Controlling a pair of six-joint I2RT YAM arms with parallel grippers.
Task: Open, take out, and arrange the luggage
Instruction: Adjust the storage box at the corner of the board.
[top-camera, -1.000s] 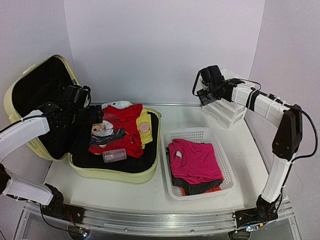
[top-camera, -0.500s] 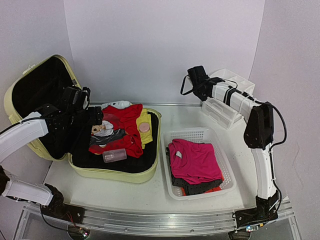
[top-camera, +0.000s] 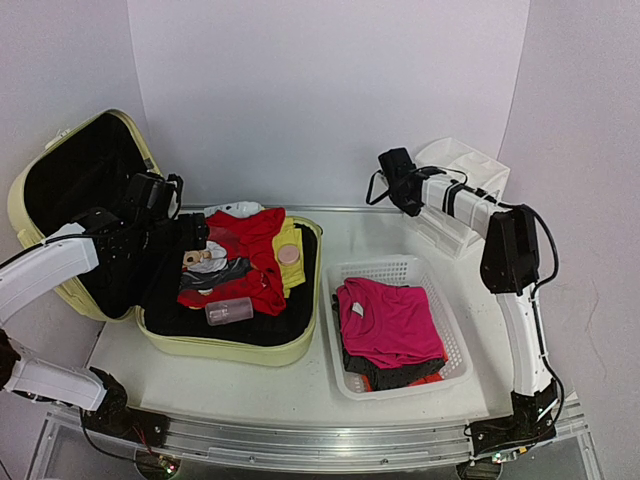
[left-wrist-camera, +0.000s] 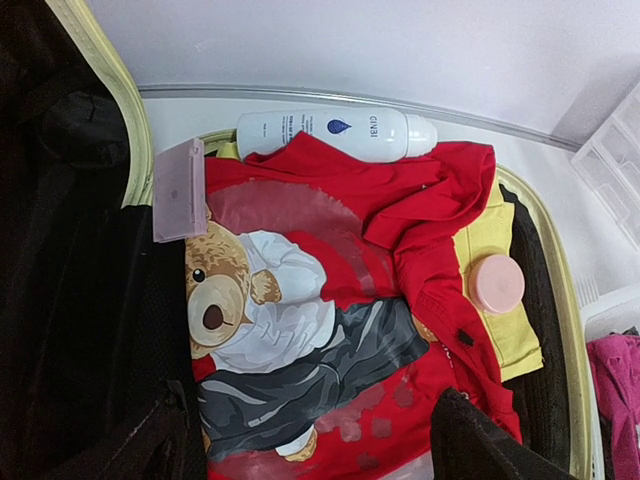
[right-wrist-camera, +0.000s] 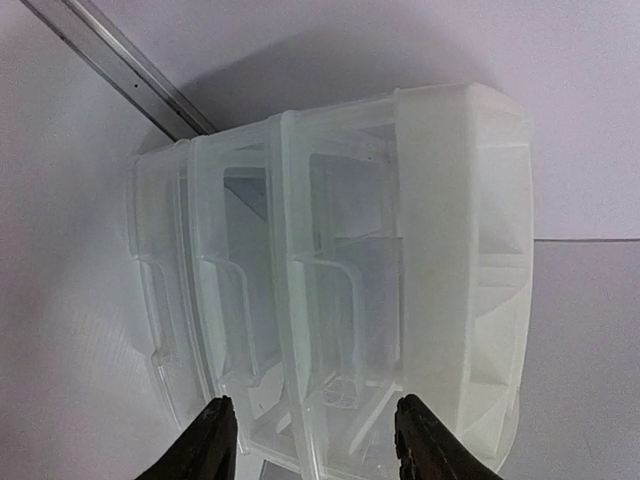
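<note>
Luggage (top-camera: 232, 349) open; wrist view shows bottle (left-wrist-camera: 335, 133).

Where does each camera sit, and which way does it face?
Top external: high behind the robot, looking down on the luggage, basket and drawer organizer; left arm and right arm show.
Left wrist: looks down into the luggage at the teddy-bear shirt; left gripper at bottom.
Right wrist: faces the drawer organizer; right gripper at bottom.
Shared: top and left wrist both show that shirt.

Robot lab cell: plain white backdrop panels (top-camera: 330, 90), white table (top-camera: 250, 385), aluminium rail (top-camera: 300, 440) carrying arm bases (top-camera: 110, 405).
</note>
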